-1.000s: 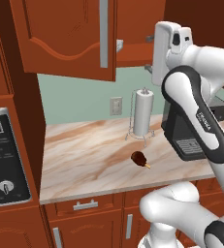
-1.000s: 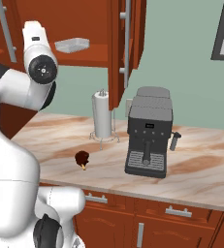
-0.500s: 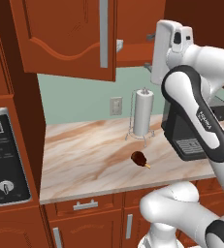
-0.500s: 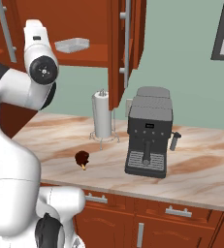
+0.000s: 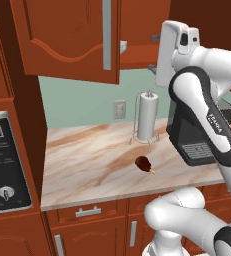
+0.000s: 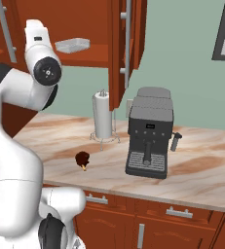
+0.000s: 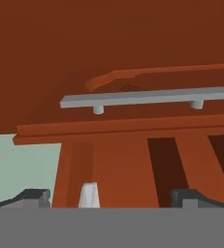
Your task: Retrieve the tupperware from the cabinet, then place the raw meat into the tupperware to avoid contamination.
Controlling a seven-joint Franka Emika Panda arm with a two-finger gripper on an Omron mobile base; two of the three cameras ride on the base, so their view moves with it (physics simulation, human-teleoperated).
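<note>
Cabinet [image 6: 80, 29]: my landmark. Its doors stand open, so that much of the job looks done; the shelf inside is open to reach.
Desk [image 5: 92, 165]: runs below the cabinet, carrying the meat and the rest.
Coffee machine [image 6: 149, 138]: on the desk, below the cabinet and off to its right side; no part of the task.
Paper-towel roll [image 6: 103, 121]: upright on the desk right under the cabinet; not what I want.
Tupperware [image 6: 72, 45]: on the cabinet shelf, not yet fetched. Nothing of mine touches it.
Meat [image 5: 143, 162]: on the desk below the cabinet, in front of the roll, not yet boxed.
My jaws [image 7: 104, 198]: spread wide, holding nothing, up at cabinet height facing a door handle [image 7: 147, 97].
Left, as I judge: grasp the tupperware, set it down on the desk, then put the meat in.
</note>
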